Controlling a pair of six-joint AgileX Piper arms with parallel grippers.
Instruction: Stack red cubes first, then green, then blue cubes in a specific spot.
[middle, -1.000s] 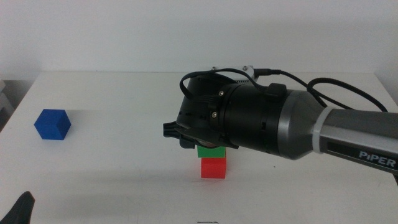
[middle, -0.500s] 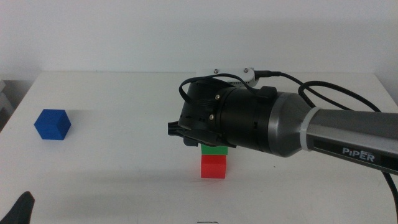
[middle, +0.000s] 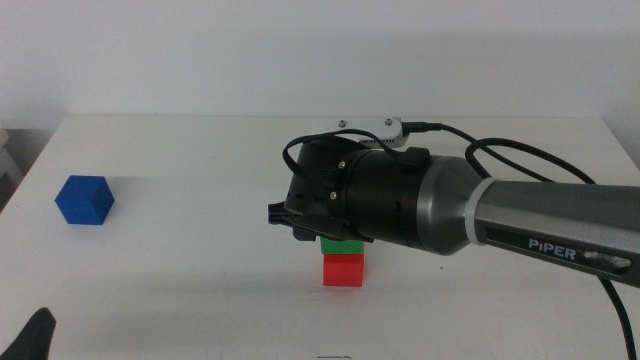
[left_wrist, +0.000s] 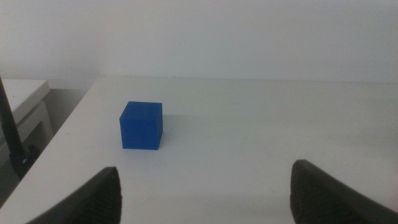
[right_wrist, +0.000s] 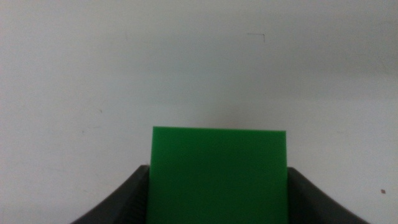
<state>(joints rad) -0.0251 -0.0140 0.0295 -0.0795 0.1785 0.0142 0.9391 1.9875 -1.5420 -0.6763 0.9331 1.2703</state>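
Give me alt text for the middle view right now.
The right arm's end effector reaches in from the right, holding the green cube just above the red cube at table centre. The blue cube sits alone far left; the left end effector waits at the bottom-left corner.

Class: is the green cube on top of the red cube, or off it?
Off: the green cube is held just above the red cube, between the right end effector jaws.
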